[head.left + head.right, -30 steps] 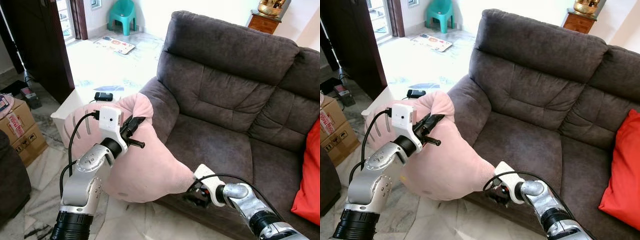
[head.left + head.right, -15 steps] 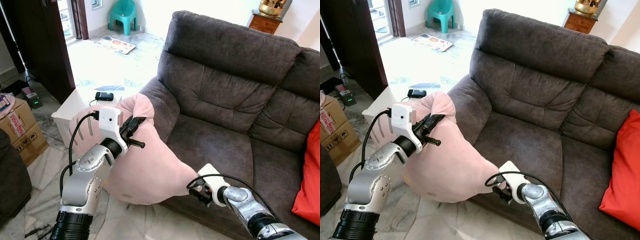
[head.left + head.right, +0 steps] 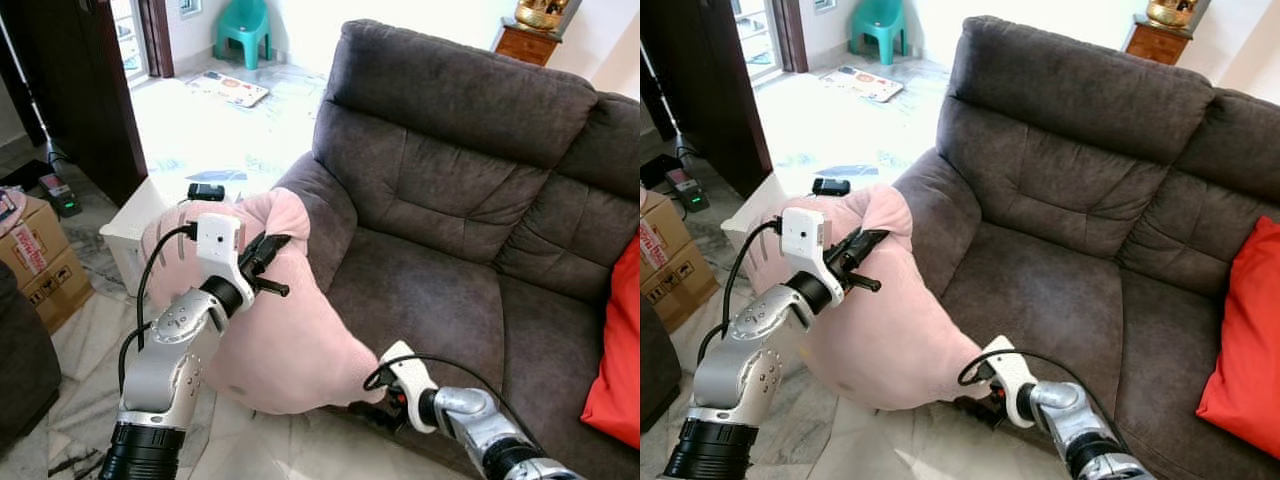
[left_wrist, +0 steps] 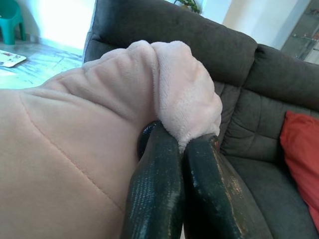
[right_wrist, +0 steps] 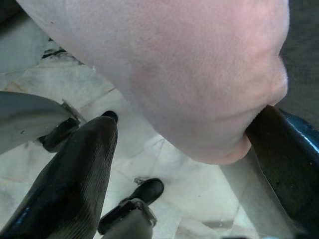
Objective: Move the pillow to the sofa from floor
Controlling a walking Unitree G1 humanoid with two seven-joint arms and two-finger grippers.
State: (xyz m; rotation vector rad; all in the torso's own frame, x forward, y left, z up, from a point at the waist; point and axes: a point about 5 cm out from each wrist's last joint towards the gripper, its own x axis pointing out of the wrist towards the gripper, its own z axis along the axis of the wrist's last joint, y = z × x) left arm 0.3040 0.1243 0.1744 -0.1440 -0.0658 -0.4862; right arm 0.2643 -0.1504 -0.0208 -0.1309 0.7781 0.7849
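Pillow (image 3: 285,330) against sofa (image 3: 450,200) front

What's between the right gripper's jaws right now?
The pink pillow's lower corner hangs between the right gripper's open jaws, marble floor beneath, in the right wrist view.

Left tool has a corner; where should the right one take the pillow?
On the low corner of the pillow, coming from above at the sofa front: it narrows to a lobe hanging between the right tool's open fingers, opposite the left tool's pinch.
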